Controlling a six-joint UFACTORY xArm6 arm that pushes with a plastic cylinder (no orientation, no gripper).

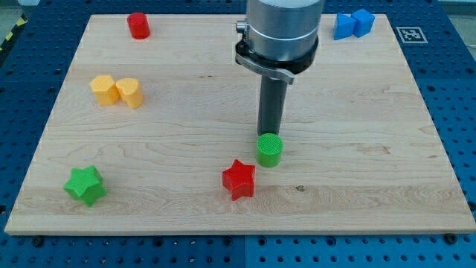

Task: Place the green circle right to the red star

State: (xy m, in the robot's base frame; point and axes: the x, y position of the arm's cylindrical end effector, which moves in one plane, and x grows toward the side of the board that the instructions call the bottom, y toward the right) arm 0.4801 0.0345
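At the view's far left, near the bottom edge of the wooden board [372,112], a green star [85,185] lies flat. Above it, toward the view's upper left, two yellow blocks [117,91] sit touching side by side; the left one looks faceted and the right one rounded, though their exact shapes are hard to make out. Further up, close to the top edge, a red cylinder [138,25] stands upright.

Moving toward the middle, the red star [239,179] lies flat in the lower centre of the board. Just up and to the view's right of it stands the green circle [269,150], a short round cylinder. Its long axis runs straight up from the board, with the ridged round face pointing upward; being round, it shows no sideways heading. It is just beside the red star, and I cannot tell whether the two touch or a thin gap remains.

There is no claw on this arm, so there is no wide or narrow state to report: it ends in a plain dark rod and holds nothing. My tip [269,135] comes down directly behind the green circle, on its top side in the view, and appears to touch or nearly touch it; the very end is partly hidden by the block's upper rim.

At the view's far right, by the top corner, two blue blocks [352,24] sit together, touching.
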